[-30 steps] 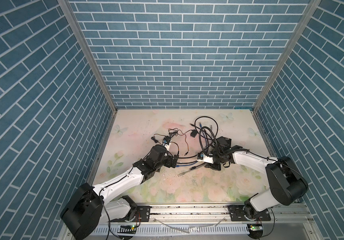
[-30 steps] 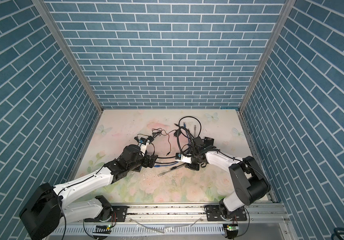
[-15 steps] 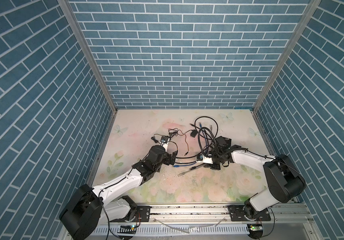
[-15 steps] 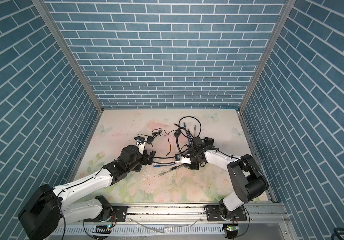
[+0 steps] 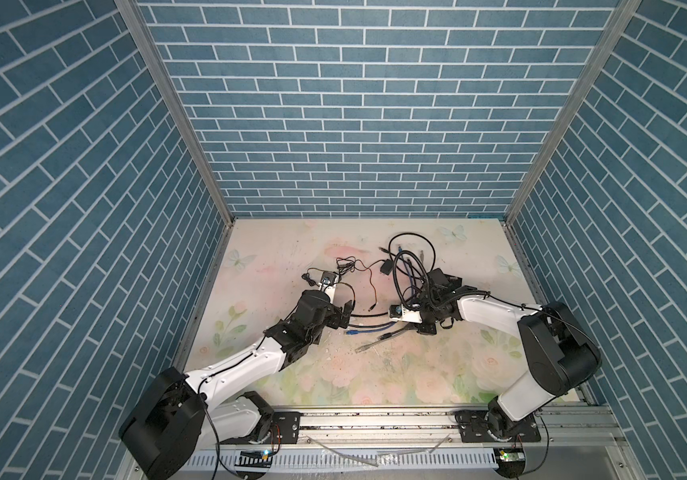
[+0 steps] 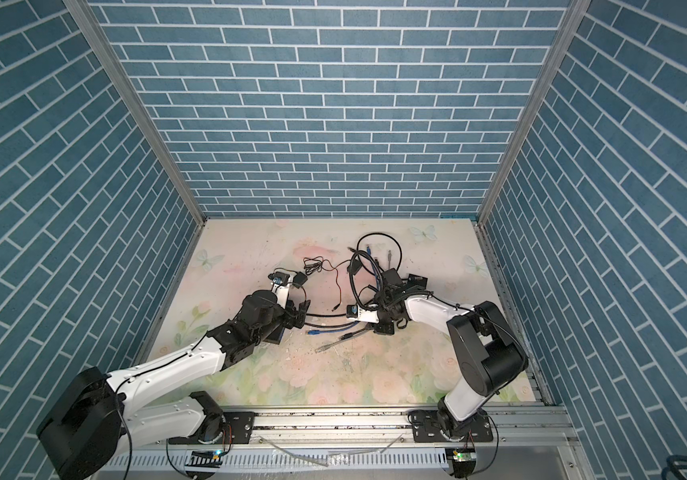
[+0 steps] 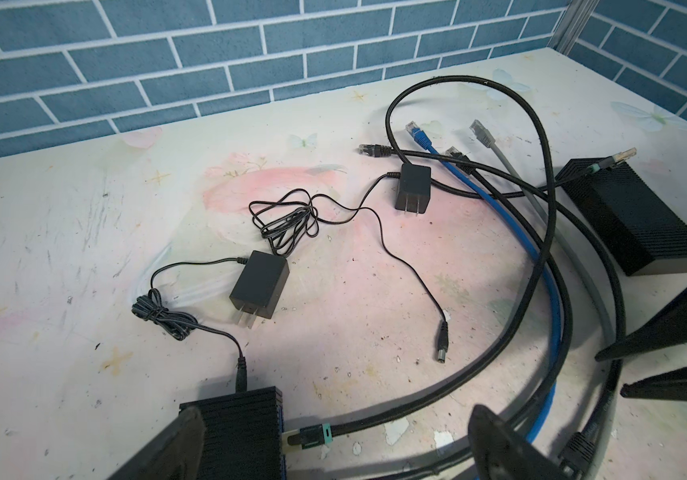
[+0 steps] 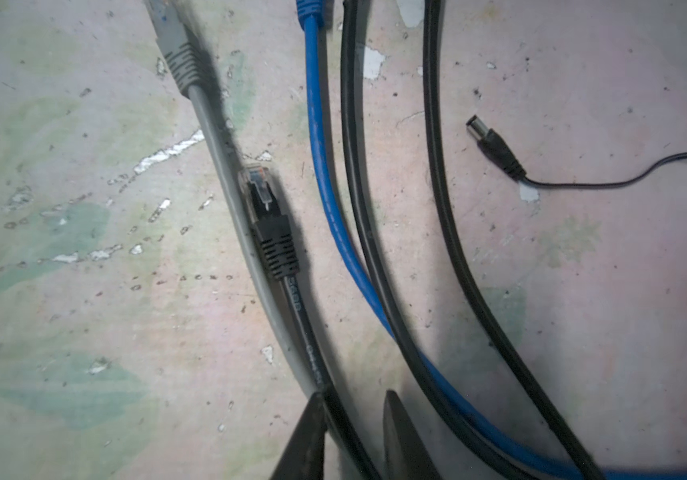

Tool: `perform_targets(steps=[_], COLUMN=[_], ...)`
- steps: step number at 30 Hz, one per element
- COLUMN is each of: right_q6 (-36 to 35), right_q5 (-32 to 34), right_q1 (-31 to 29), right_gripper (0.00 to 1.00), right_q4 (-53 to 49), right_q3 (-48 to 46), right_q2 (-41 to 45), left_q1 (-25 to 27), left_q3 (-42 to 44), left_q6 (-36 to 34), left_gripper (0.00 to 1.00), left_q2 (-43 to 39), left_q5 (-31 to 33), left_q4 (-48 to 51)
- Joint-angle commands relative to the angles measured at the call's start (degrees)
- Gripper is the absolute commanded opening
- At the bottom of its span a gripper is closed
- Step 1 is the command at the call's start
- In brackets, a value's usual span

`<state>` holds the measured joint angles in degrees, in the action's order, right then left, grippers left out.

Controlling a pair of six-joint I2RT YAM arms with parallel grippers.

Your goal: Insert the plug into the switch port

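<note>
step: take black cable (image 8: 312, 353) behind plug (image 8: 267, 208) | right gripper (image 8: 354, 399): jaws a little apart, astride the black cable, pinch cannot be told | plug: lies on the worktop (image 8: 84, 332) near its middle, beside gray cable (image 8: 225, 137) | left gripper (image 7: 335, 415): wide open, holds nothing, switch (image 7: 242, 428) between its jaws | advice: pinch closer to plug, keep it level with switch

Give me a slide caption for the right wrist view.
Right gripper straddling the black Ethernet cable behind its plug, grey cable and blue cable alongside.

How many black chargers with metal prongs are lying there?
2. One charger lies beside the switch box its cord plugs into; the other charger sits next to the blue cable. More may be hidden.
</note>
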<state>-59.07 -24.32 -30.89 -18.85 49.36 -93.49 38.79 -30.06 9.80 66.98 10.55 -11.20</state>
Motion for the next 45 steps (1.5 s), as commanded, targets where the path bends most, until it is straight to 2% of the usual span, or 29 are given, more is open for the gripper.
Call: perform_targets(steps=[1, 17, 26, 36, 45], right_q6=[-3.41, -4.37, -7.0, -7.71, -7.84], right_q5=[-2.05, -0.51, 1.13, 2.48, -0.48], right_q1=[0.22, 0.13, -0.26, -1.1, -1.03], right_gripper=[0.26, 0.24, 0.22, 0.16, 0.09], right_q4=[-1.53, -1.3, -2.79, -3.17, 4.19], right_q3=[2.43, 2.76, 3.34, 3.92, -0.01], right_q2=[-1.45, -3.02, -4.65, -5.62, 1.83], left_q1=[0.24, 0.24, 0.26, 0.25, 0.26], left_q3=[-1.35, -1.14, 3.35, 3.16, 3.3], left_q6=[-0.83, 0.13, 1.79, -1.06, -1.26], left_gripper=[1.0, 1.0, 1.0, 1.0, 1.0], left_q2=[0.74, 1.8, -0.61, -6.22, -7.2], left_q5=[0.96, 0.31, 1.52, 2.59, 1.91], left_q4=[2.2, -0.11, -7.7, -1.03, 1.18])
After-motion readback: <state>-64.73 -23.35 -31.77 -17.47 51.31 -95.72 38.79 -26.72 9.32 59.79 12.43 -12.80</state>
